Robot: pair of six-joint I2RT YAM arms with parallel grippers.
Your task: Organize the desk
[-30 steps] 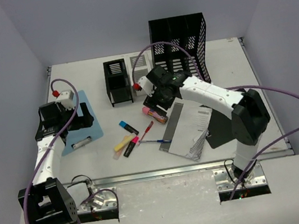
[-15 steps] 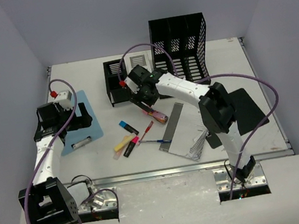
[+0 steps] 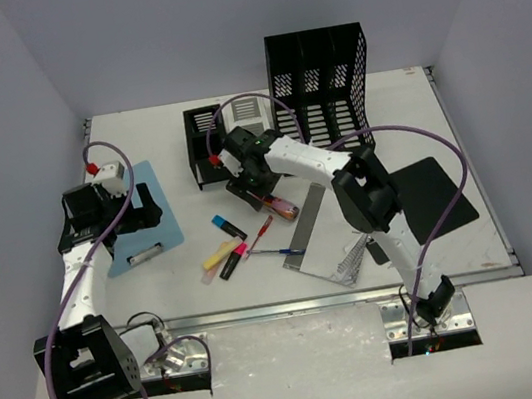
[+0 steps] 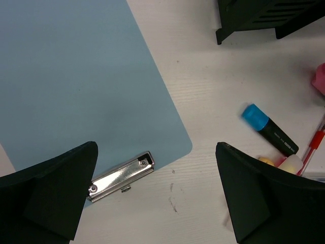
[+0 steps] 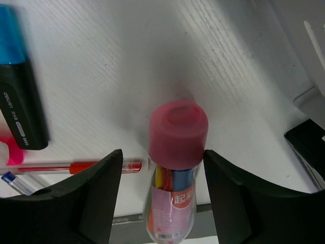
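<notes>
The white desk [image 3: 413, 105] holds scattered stationery. A clear tube of coloured pens with a pink cap [image 5: 175, 168] lies at mid desk [image 3: 285, 206], and my right gripper [image 5: 161, 165] stands open astride its cap end [image 3: 252, 187]. The right finger [image 5: 228, 193] touches the cap, while a gap separates the left finger from it. My left gripper [image 4: 157, 198] hangs wide open and empty over the corner of a blue clipboard [image 4: 76, 76], near its metal clip [image 4: 121, 176], at the desk's left [image 3: 146, 206].
A small black pen holder [image 3: 209, 146] and a tall black mesh file rack [image 3: 317, 75] stand at the back. A blue highlighter [image 3: 229, 227], yellow and pink highlighters [image 3: 223, 259], a red pen [image 3: 263, 232], a grey booklet [image 3: 332, 234] and a black pad [image 3: 427, 194] lie nearby.
My right arm has come down and a little left to the tube's cap end, and its jaws have narrowed slightly. The left arm has stayed put.
</notes>
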